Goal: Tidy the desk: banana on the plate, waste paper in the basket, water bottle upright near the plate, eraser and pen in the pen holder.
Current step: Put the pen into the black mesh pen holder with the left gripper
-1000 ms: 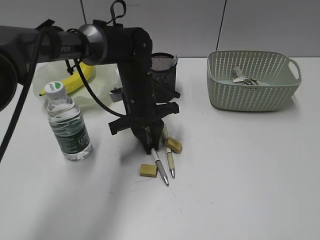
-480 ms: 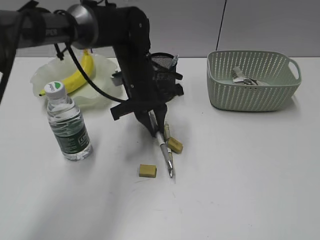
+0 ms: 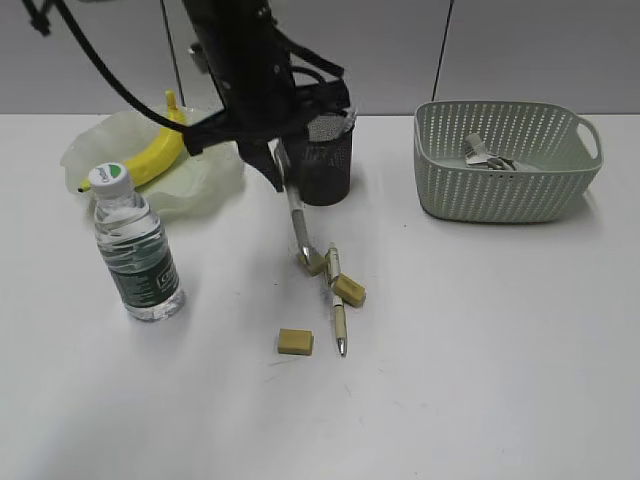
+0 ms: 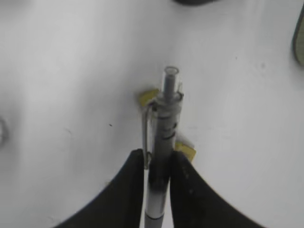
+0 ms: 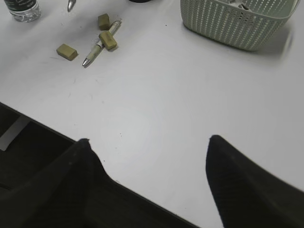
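My left gripper (image 3: pixel 279 168) is shut on a silver pen (image 3: pixel 296 232) and holds it hanging point-down above the desk (image 3: pixel 480 340), just left of the black mesh pen holder (image 3: pixel 325 160). In the left wrist view the jaws (image 4: pixel 156 159) clamp the pen (image 4: pixel 164 118). A second pen (image 3: pixel 336 300) lies on the desk among three tan erasers (image 3: pixel 296 342) (image 3: pixel 349 290) (image 3: pixel 315 262). The banana (image 3: pixel 160 152) lies on the green plate (image 3: pixel 100 150). The water bottle (image 3: pixel 135 250) stands upright. The waste paper (image 3: pixel 485 150) is in the basket (image 3: pixel 505 190). My right gripper (image 5: pixel 148 142) is open and empty over the desk's front edge.
The right wrist view shows the basket (image 5: pixel 237 26) at the far right, the lying pen (image 5: pixel 100 43) and the erasers (image 5: pixel 66 51) at the far left, with bare desk between. A dark cable hangs at the back wall.
My left gripper has lifted the pen off the desk and moved up and back, towards the pen holder. The other pen and the erasers stay where they were.
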Motion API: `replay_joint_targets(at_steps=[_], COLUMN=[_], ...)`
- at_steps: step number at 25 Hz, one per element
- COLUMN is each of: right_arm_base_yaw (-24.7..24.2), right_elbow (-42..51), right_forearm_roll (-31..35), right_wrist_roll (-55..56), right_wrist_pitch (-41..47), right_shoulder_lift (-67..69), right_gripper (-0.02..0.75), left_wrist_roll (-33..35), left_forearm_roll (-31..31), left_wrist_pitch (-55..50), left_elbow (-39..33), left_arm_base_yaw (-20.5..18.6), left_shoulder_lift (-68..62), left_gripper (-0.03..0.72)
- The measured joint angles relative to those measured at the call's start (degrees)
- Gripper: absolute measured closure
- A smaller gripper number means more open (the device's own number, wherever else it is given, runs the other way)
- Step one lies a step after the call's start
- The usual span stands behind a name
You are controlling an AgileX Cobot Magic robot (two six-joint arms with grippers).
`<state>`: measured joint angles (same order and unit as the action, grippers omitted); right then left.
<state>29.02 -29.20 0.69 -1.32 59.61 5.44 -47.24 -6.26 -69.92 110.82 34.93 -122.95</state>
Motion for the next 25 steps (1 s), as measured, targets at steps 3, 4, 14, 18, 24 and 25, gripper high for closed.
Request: replay_joint_targets(at_steps=[3,4,14,18,24,25], right_arm_base_yaw=[0.0,0.0,0.0,0.0,0.0,0.0], right_elbow=[0.0,0.0,0.0,0.0,0.0,0.0], right_forearm_roll=[0.0,0.0,0.0,0.0,0.0,0.0], right_wrist_roll=[0.0,0.0,0.0,0.0,0.0,0.0], right_wrist_pitch=[0.0,0.0,0.0,0.0,0.0,0.0], right_shoulder_lift=[0.0,0.0,0.0,0.0,0.0,0.0], right_gripper=[0.157,0.157,0.157,0.157,0.157,0.157], left_wrist_roll=[0.8,0.9,5.3,5.5,5.5,5.5], left_forearm_roll=[5.1,6.3,11.9,21.4,26.6,26.9], left_wrist_pitch=[0.8,2.2,27.8,35.5,44.0,44.9], left_elbow=[0.0,0.0,0.0,0.0,0.0,0.0], left_arm_base_yaw=[-0.1,-0.2,-0.3,-0.3,-0.5,-0.5], left_shoulder_lift=[3.3,4.3,6.5,6.1,3.2,2.5], left_gripper=[0.569,0.569,0.569,0.569,0.569,0.569])
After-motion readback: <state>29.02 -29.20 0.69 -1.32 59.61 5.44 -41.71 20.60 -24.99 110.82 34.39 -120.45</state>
